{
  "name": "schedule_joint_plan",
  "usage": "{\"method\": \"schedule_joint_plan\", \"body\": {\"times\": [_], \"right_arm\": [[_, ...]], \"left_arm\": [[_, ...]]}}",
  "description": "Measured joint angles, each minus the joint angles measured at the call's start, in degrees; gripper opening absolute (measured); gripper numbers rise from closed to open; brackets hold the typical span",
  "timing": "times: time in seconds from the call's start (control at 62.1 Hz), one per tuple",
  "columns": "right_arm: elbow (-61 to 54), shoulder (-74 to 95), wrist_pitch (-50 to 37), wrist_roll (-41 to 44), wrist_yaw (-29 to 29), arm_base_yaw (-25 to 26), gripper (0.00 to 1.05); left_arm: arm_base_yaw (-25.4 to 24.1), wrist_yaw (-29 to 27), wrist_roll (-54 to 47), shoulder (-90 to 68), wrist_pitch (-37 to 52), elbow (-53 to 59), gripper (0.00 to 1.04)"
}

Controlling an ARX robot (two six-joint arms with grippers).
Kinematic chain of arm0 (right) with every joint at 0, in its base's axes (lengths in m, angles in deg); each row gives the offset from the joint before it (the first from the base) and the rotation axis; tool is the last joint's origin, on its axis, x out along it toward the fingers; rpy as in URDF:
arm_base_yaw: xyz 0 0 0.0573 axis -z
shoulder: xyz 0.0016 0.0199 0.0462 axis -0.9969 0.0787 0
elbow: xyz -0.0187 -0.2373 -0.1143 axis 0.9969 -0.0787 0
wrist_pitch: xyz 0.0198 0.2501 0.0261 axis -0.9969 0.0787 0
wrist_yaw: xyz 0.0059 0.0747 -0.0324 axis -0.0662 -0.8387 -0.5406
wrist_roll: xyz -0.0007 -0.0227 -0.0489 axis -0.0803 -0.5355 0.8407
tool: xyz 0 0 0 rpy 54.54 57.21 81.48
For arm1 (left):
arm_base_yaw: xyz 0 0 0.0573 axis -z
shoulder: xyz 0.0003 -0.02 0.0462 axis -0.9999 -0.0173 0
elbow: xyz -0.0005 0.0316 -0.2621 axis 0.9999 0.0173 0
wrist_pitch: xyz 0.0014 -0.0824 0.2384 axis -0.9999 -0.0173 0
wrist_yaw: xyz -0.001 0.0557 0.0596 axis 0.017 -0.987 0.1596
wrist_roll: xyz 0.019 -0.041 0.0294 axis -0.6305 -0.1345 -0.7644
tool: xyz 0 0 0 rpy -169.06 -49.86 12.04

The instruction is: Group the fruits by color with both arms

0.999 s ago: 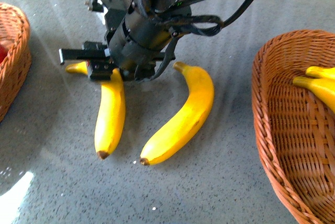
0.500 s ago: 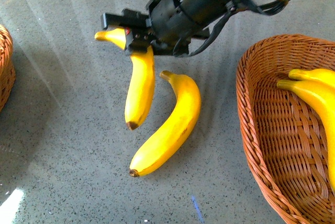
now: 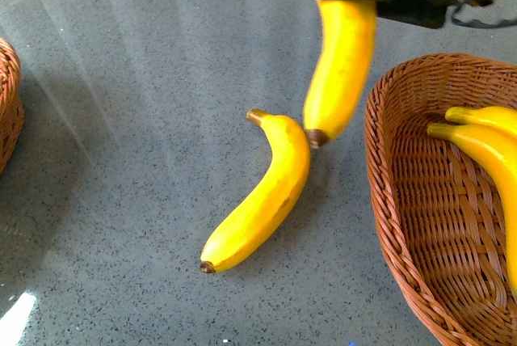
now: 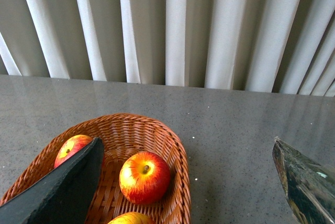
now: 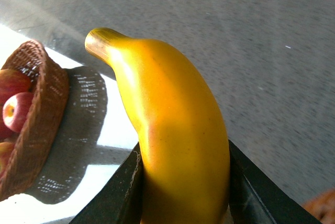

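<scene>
The right gripper (image 5: 184,195) was clamped on the upper end of a banana (image 3: 339,71), which hung below it with its long axis nearly upright and its brown tip down. The wicker basket (image 3: 380,168) holding other bananas (image 3: 485,148) lay lower, to the gripper's right, its rim just beside the hanging tip.

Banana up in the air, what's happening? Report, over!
Right gripper shut on banana, lifted, tip beside the basket rim. Left gripper open, empty, by the apples. Second banana lies on table near the tip; path looks clear.
</scene>
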Motion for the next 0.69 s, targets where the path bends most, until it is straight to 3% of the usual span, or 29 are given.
{"method": "schedule_joint_plan", "body": {"times": [0.29,0.5,0.693], "right_arm": [[-11.5,-3.5,-0.4,1.1,-1.6,9.9,0.34],[-15.8,-4.5,0.0,1.5,-3.0,13.2,0.34],[-17.8,-4.5,-0.2,5.3,0.0,14.4,0.34]], "left_arm": [[0.0,0.0,0.0,0.0,0.0,0.0,0.96],[0.0,0.0,0.0,0.0,0.0,0.0,0.96],[0.0,0.0,0.0,0.0,0.0,0.0,0.96]]}}
